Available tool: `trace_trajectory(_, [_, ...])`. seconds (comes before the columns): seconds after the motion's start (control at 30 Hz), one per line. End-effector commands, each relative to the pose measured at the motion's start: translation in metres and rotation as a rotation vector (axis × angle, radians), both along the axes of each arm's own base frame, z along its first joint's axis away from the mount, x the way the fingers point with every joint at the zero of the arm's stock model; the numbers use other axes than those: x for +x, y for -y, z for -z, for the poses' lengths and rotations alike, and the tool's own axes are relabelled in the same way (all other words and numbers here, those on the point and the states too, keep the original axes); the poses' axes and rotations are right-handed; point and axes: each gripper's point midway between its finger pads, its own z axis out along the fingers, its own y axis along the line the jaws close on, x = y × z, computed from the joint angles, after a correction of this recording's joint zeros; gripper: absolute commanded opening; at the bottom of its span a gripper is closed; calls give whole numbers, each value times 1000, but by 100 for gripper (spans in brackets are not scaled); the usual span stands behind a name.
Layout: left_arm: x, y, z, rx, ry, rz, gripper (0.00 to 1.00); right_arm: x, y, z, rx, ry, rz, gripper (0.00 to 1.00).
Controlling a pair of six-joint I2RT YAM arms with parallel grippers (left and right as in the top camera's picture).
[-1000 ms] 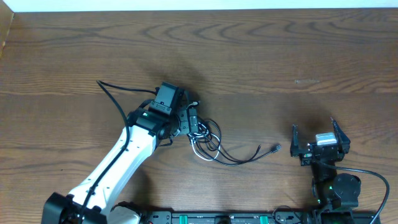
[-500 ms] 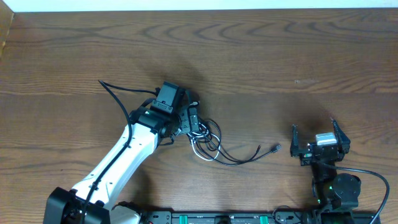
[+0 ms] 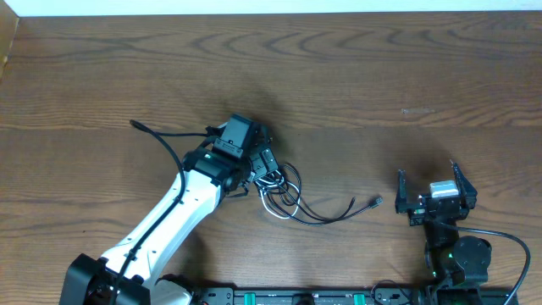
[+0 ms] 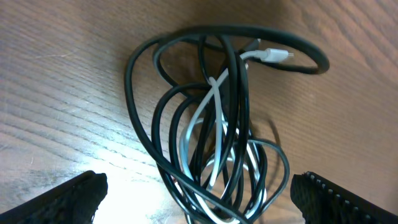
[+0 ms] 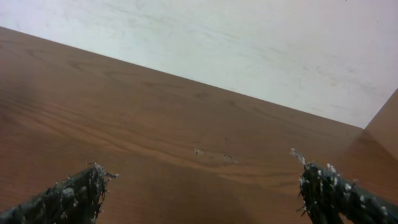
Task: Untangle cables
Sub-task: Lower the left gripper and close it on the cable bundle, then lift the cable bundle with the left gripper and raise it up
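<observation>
The cables [image 3: 286, 193] lie in a knotted bundle of black loops and one white cord just left of the table's middle, with two black ends [image 3: 377, 201] trailing off to the right. My left gripper [image 3: 261, 169] hangs over the bundle's upper left side. In the left wrist view the cables [image 4: 217, 124] fill the space between the wide-open fingers of the left gripper [image 4: 199, 196], and a white plug [image 4: 277, 55] lies at the top. My right gripper [image 3: 434, 191] stands open near the front right, empty and well apart from the cables. The right gripper [image 5: 202, 190] faces bare wood.
The left arm's own thick black cable [image 3: 161, 140] arcs out to the left of its wrist. A pale wall [image 5: 249, 50] runs along the table's far edge. The mounting rail [image 3: 296, 296] lines the front edge.
My left gripper has shifted a little to the right and turned over the bundle. The cables and the right arm have not moved.
</observation>
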Motion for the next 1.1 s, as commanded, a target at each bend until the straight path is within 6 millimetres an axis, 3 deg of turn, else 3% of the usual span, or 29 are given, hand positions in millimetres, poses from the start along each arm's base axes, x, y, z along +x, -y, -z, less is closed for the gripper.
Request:
trace_trajectory(0.0, [10, -12, -4, 63, 48, -115, 100, -1, -3, 0, 3, 2, -15, 99])
trace_trajectory(0.13, [13, -21, 1, 110, 60, -149, 100, -1, -3, 0, 3, 2, -15, 99])
trace_trajectory(0.5, [14, -19, 40, 147, -29, -163, 100, -1, -3, 0, 3, 2, -15, 99])
trace_trajectory(0.7, [18, -17, 41, 140, -18, -163, 97, -1, -3, 0, 3, 2, -15, 99])
trace_trajectory(0.77, [19, -16, 40, 136, -12, -164, 83, -1, -3, 0, 3, 2, -15, 99])
trace_trajectory(0.83, [21, -15, 40, 132, -4, -164, 56, -1, -3, 0, 3, 2, -15, 99])
trace_trajectory(1.07, [28, -12, 37, 115, 22, -166, 8, -1, -3, 0, 3, 2, -15, 99])
